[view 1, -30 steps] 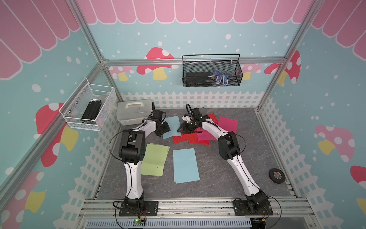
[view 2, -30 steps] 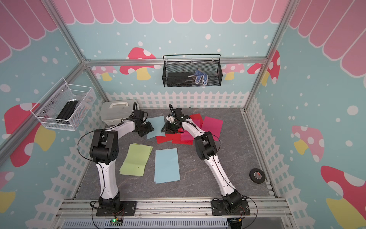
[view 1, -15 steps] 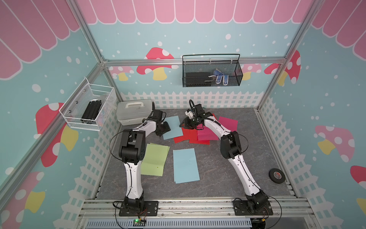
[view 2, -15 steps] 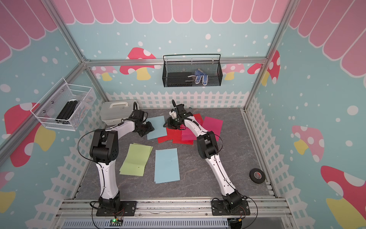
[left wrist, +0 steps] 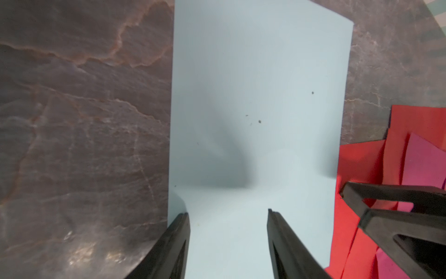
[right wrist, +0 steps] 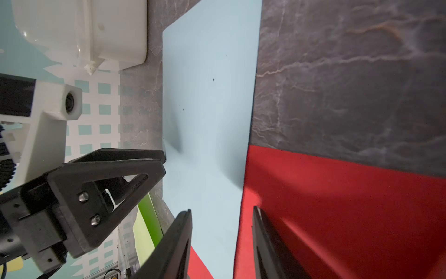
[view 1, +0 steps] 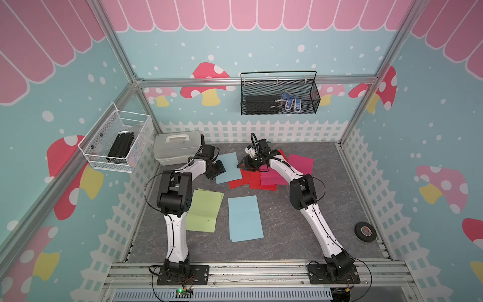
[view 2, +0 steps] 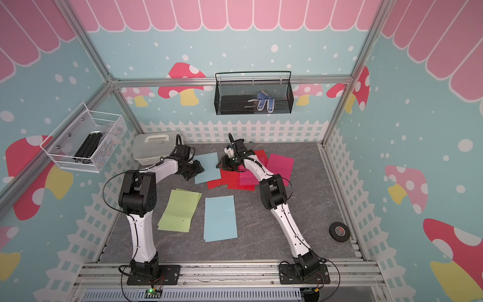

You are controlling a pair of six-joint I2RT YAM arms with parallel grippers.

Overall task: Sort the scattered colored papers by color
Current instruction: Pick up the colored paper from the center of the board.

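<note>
Black left gripper [left wrist: 227, 212], jaws parted, presses the far blue paper [left wrist: 255, 91].

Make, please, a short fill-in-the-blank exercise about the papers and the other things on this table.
1. The papers beside the front blue paper are ____.
2. The sheet touching the back blue paper is ____.
3. The tape roll is ____.
4. The white box has a ____ on its lid.
Missing words: green; red; black; handle.
</note>
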